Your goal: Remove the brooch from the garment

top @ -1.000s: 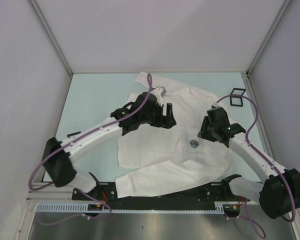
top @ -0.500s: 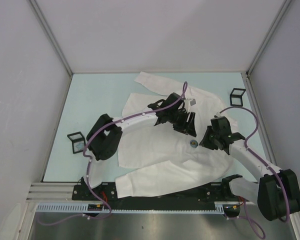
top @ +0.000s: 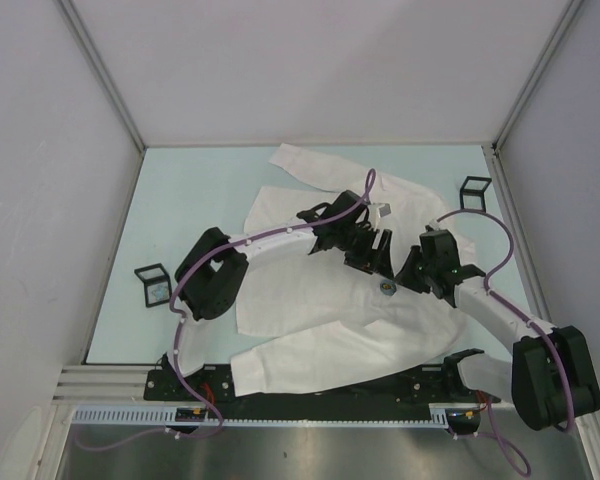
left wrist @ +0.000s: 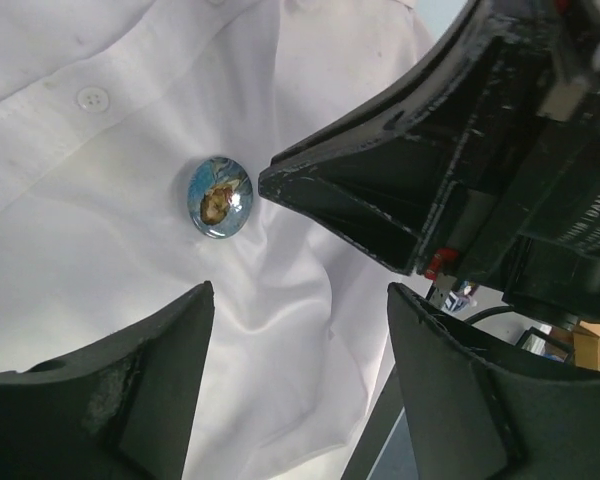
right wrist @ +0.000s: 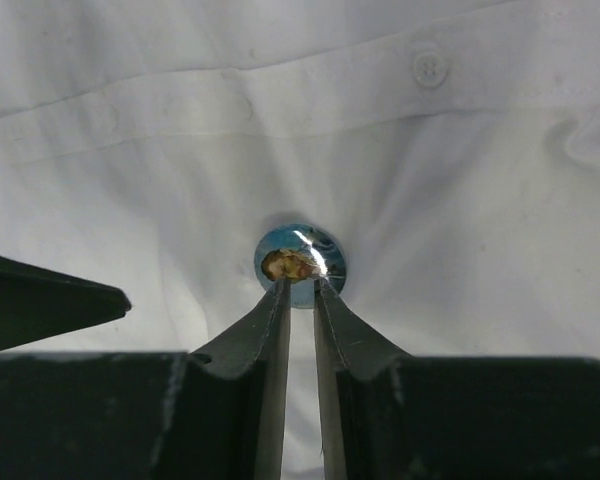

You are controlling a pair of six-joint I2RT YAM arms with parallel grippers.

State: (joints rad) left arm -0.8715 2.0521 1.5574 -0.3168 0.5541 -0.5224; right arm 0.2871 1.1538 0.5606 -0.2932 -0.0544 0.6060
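Note:
The garment (top: 310,300) is a white collared shirt spread flat on the table. The brooch (top: 388,287) is a small round blue piece with a portrait, pinned below the button placket. It also shows in the left wrist view (left wrist: 220,197) and the right wrist view (right wrist: 300,263). My right gripper (top: 402,278) has its jaws closed to a thin slit, holding nothing, and its tips (right wrist: 298,285) rest at the brooch's near edge. My left gripper (top: 373,255) is wide open and empty just above the cloth (left wrist: 300,300), with the brooch a little ahead of its fingers.
A small black frame stand (top: 153,285) sits on the table left of the shirt, and another (top: 473,192) stands at the back right. White enclosure walls ring the table. The two grippers are close together over the shirt's chest.
My left arm has swung right from the collar to beside the brooch, uncovering the left black stand. My right gripper has moved straight down onto the brooch's edge.

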